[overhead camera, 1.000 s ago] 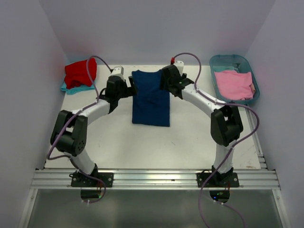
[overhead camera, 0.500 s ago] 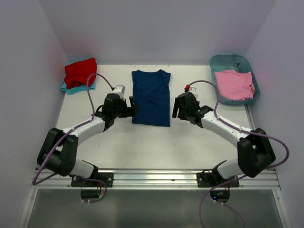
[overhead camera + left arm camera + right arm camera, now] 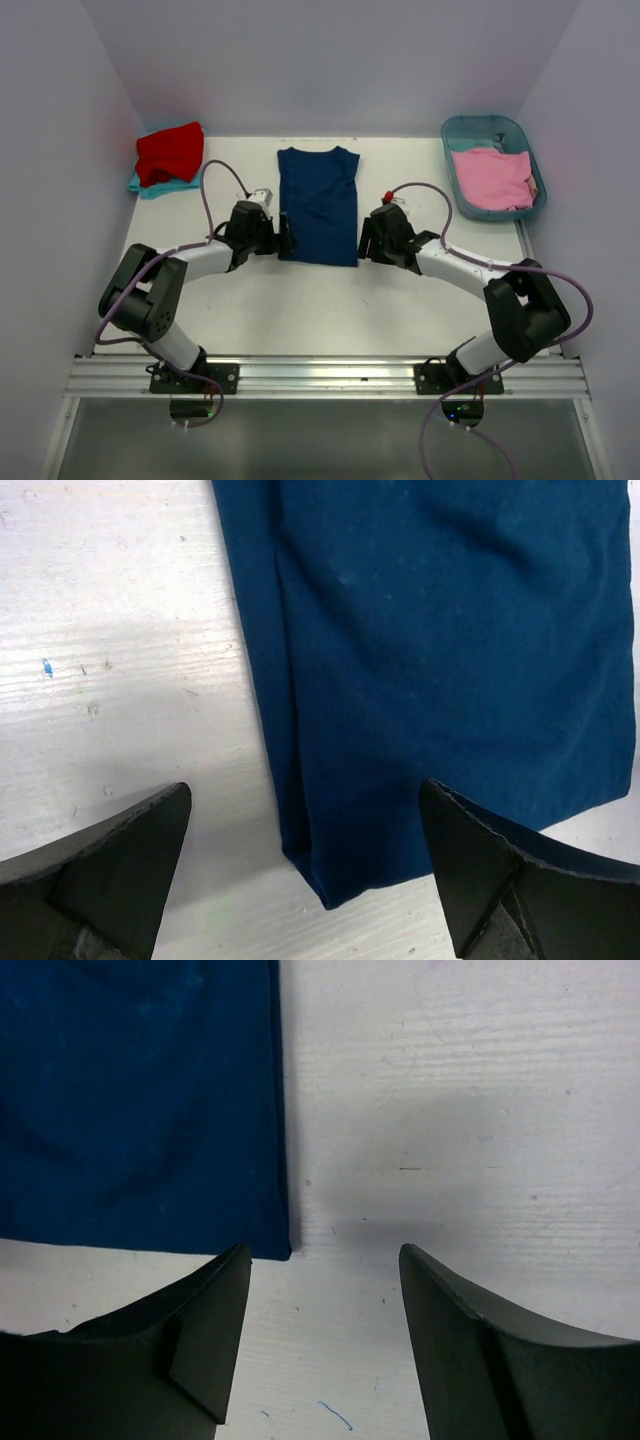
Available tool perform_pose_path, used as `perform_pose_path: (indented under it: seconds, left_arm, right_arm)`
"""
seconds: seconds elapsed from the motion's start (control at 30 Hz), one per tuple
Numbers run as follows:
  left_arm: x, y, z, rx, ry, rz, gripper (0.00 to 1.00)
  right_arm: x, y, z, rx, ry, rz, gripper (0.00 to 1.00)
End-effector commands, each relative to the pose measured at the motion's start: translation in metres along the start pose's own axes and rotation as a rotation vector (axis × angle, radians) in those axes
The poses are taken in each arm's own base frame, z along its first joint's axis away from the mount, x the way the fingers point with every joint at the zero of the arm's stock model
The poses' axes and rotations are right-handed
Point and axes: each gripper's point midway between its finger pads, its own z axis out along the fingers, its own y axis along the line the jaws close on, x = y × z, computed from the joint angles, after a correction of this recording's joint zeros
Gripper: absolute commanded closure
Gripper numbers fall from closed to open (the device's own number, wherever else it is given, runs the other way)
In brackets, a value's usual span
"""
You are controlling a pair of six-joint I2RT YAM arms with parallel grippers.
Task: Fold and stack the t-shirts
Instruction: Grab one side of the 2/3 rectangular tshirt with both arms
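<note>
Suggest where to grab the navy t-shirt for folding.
The navy t-shirt lies flat as a narrow strip, near hem corners exposed. Probably grip those: left gripper on the left one, right gripper on the right, each from its outer side.

I read the left end effector as spread wide, with nothing gripped. The navy shirt lies flat on the white counter, its near corner between the fingers. There is a blue fleck on the counter, left of the shirt.
</note>
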Motion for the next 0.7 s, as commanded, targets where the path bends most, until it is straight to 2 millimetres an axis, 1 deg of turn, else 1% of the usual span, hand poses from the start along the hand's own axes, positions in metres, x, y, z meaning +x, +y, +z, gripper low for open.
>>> perform_pose_path:
  seconds: [0.0,0.1,0.13,0.17,0.2,0.23,0.27,0.3,0.33,0.37,0.47,0.5,0.53,0.6,0.63,0.67]
  left_arm:
    - [-0.007,-0.015,0.003,0.054,-0.008,0.010,0.00]
    - [0.004,-0.017,0.001,0.038,0.045,0.007,0.05]
    - [0.007,-0.019,-0.001,0.035,0.056,0.004,0.09]
    - [0.016,-0.015,-0.004,0.018,0.084,-0.001,0.11]
    - [0.020,-0.015,-0.006,0.013,0.090,0.000,0.14]
    - [0.022,-0.020,-0.011,0.020,0.087,0.003,0.16]
    - [0.031,-0.015,-0.015,0.003,0.102,0.003,0.18]
    - [0.035,-0.016,-0.017,0.007,0.105,0.003,0.19]
    - [0.037,-0.017,-0.020,0.009,0.104,0.003,0.23]
    - [0.041,-0.014,-0.023,0.001,0.104,0.000,0.25]
    - [0.043,-0.008,-0.026,-0.023,0.102,0.001,0.33]
    - [0.044,-0.008,-0.025,-0.026,0.103,0.005,0.39]
    - [0.045,-0.006,-0.025,-0.034,0.105,0.004,0.42]
    - [0.048,-0.002,-0.022,-0.047,0.105,0.006,0.48]
    - [0.049,0.000,-0.021,-0.055,0.106,0.006,0.54]
    - [0.050,0.003,-0.018,-0.066,0.105,0.008,0.56]
  right_arm:
    - [0.003,0.009,0.008,-0.039,0.000,0.018,0.37]
    - [0.006,0.006,0.010,-0.028,0.007,0.018,0.38]
    - [0.008,0.004,0.010,-0.023,0.010,0.015,0.39]
    - [0.008,0.003,0.010,-0.019,0.011,0.014,0.39]
    - [0.008,0.002,0.010,-0.018,0.008,0.016,0.39]
    - [0.010,0.000,0.010,-0.014,0.013,0.015,0.39]
    - [0.011,-0.001,0.009,-0.012,0.013,0.015,0.39]
    - [0.011,-0.002,0.009,-0.009,0.011,0.015,0.39]
    - [0.013,-0.002,0.009,-0.009,0.015,0.013,0.40]
    - [0.013,-0.003,0.008,-0.010,0.014,0.013,0.40]
    - [0.015,-0.005,0.009,-0.007,0.017,0.015,0.41]
    - [0.016,-0.005,0.010,-0.007,0.017,0.013,0.41]
    - [0.017,-0.005,0.010,-0.007,0.021,0.013,0.42]
    - [0.018,-0.006,0.012,-0.005,0.023,0.017,0.43]
    - [0.019,-0.006,0.012,-0.005,0.023,0.015,0.43]
    - [0.019,-0.005,0.013,-0.009,0.023,0.018,0.43]
